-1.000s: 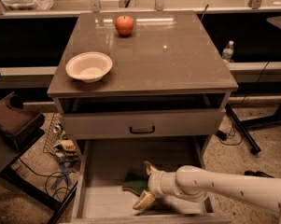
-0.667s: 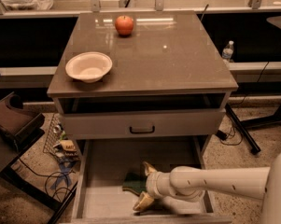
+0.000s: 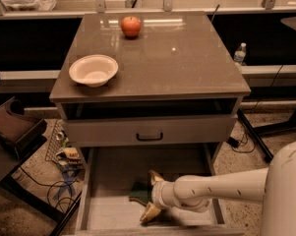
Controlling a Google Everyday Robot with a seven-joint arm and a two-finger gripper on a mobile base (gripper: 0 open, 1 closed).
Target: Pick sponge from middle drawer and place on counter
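One white bowl (image 3: 93, 70), one red apple (image 3: 131, 26) and, lower down, one sponge (image 3: 138, 194): that is the count in front of me. The bowl sits near the left front corner of the glossy grey-brown table (image 3: 187, 58), well apart from the apple, which stands toward the back edge just left of centre. The right half of the tabletop carries only light reflections. Beyond its right edge a single water bottle (image 3: 240, 53) stands on a ledge.

Under the top runs a dark open slot, then one closed grey drawer front (image 3: 196, 129) with a black handle. Below that the middle drawer (image 3: 113, 181) is pulled out toward me, its pale floor showing on the left and at the back. The dark green sponge lies on that floor, about midway across. My hand (image 3: 151, 195) is down inside the drawer just to the sponge's right, released, its two yellowish fingers (image 3: 155, 177) spread wide, one behind the sponge and one in front. I cannot tell whether either touches it. My white arm (image 3: 221, 191) reaches in from the right over the drawer's right wall.

The floor is speckled stone, with cables and small clutter (image 3: 64, 156) to the left of the drawer. The drawer's left side stays open floor up to its low wall.
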